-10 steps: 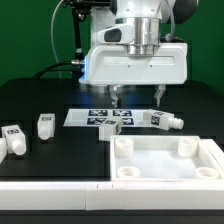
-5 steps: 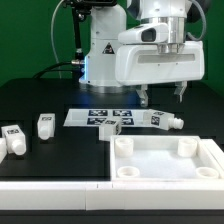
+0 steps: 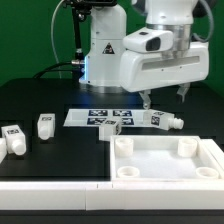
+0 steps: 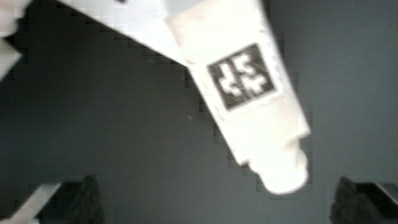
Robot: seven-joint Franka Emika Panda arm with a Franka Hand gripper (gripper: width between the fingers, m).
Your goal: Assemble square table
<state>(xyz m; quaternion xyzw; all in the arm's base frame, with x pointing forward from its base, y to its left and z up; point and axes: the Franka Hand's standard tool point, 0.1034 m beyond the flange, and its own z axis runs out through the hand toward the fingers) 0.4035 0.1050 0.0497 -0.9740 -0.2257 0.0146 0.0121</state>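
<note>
The white square table top (image 3: 165,160), a tray with raised rim and round corner holes, lies at the front on the exterior view's right. Several short white tagged legs lie on the black table: two at the exterior view's left (image 3: 14,140) (image 3: 44,125), one by the middle (image 3: 115,125), and one on its side (image 3: 163,120) behind the top. My gripper (image 3: 164,97) hangs open and empty just above this last leg. In the wrist view that leg (image 4: 249,100) lies between and ahead of my dark fingertips (image 4: 71,200), untouched, with my gripper (image 4: 217,205) empty.
The marker board (image 3: 95,116) lies flat behind the legs. Long white bars (image 3: 50,190) run along the front edge and beside the top's near side. A green wall and the arm's white base (image 3: 100,50) stand behind.
The gripper has moved toward the exterior view's right, from above the marker board to above the lying leg. The parts on the table have not moved.
</note>
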